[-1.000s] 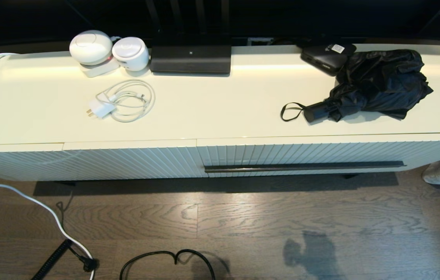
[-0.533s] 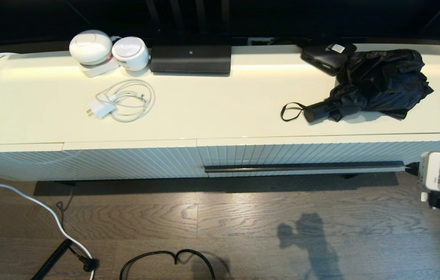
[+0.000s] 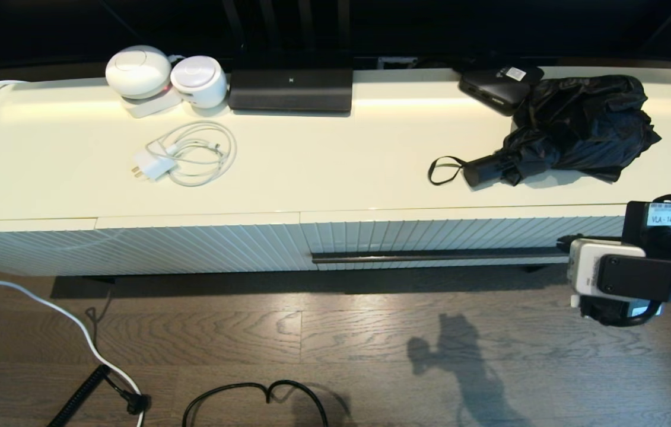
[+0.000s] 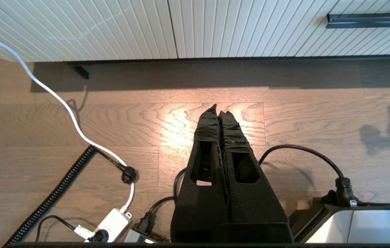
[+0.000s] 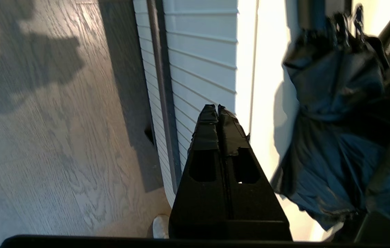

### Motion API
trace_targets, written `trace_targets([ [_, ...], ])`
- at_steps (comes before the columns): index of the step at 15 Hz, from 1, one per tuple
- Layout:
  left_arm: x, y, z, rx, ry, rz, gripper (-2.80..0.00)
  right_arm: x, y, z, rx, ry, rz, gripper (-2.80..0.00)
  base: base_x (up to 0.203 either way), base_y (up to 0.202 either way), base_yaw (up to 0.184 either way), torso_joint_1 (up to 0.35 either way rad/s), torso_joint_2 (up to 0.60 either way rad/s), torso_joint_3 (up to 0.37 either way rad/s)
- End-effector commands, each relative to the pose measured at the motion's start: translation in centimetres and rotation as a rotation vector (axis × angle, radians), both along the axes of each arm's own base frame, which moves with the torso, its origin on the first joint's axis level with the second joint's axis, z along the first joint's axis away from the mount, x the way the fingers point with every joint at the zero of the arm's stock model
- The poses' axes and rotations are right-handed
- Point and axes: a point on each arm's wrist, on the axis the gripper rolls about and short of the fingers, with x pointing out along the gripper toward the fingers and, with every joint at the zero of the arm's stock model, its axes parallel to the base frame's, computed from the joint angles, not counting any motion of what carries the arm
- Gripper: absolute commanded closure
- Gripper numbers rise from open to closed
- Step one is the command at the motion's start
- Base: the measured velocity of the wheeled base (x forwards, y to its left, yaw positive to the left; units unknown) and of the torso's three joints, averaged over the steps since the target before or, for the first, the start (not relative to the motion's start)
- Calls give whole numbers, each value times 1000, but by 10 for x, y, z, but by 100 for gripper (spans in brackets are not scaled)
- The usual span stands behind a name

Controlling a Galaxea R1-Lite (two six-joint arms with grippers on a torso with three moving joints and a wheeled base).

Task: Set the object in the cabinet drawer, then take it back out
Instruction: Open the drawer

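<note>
Down at the right end of the cabinet, the right hand [image 5: 217,110] hangs in front of the ribbed drawer front, fingers pressed together with nothing between them, just beside the far right tip of the bar handle [image 3: 436,255]. The cabinet drawer [image 3: 460,234] is fully closed, its face flush with the plain ribbed panel [image 3: 133,246] to its left. So the job in hand, by my reading, is getting that drawer open.

Up on the bench [image 3: 323,160], the umbrella [image 3: 572,127] lies on its side near the right end, handle and wrist loop [image 3: 443,170] pointing toward the middle, its loose fabric touching the flat black box [image 3: 498,86] behind it. Untouched so far.

To do this well: the fingers need to part before they reach the bar, then close around it from above and below. A grip at the very end of such a long bar could twist a wide drawer in its runners, so a spot further in toward the middle looks safer. Pull straight out, level, and far enough for the bulky fabric to drop in cleanly.

The left hand [image 4: 219,112] sits parked low over the floor, fingers together, pointing at the cabinet's base, with cables [image 4: 77,127] on the boards beside it.
</note>
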Motion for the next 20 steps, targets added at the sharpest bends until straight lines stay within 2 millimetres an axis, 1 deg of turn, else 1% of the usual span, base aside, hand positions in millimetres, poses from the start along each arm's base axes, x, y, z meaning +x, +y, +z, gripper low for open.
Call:
trace_targets([
  [1, 0, 0, 0, 0, -3, 0, 0, 0, 5, -14, -16, 7, 10, 0, 0, 0, 0, 0, 0, 0],
  [2, 0, 0, 0, 0, -3, 0, 0, 1, 6, -19, -19, 7, 6, -280, 0, 0, 0, 0, 0, 0],
  [3, 0, 0, 0, 0, -3, 0, 0, 2, 5, -25, -24, 17, 0, -280, 0, 0, 0, 0, 0, 0],
  [7, 0, 0, 0, 0, -3, 0, 0, 5, 0, -32, -33, 55, -33, -280, 0, 0, 0, 0, 0, 0],
  [10, 0, 0, 0, 0, -3, 0, 0, 9, -3, -46, -40, 101, -48, -280, 0, 0, 0, 0, 0, 0],
  [13, 0, 0, 0, 1, -3, 0, 0, 10, -3, -64, -56, 144, -51, -280, 0, 0, 0, 0, 0, 0],
  [14, 0, 0, 0, 0, -3, 0, 0, 11, -3, -67, -56, 151, -50, -280, 0, 0, 0, 0, 0, 0],
  [18, 0, 0, 0, 1, -2, 0, 0, 35, 5, -86, -53, 150, -51, -280, 0, 0, 0, 0, 0, 0],
  [20, 0, 0, 0, 0, -3, 0, 0, 43, 7, -100, -47, 171, -59, -280, 0, 0, 0, 0, 0, 0],
])
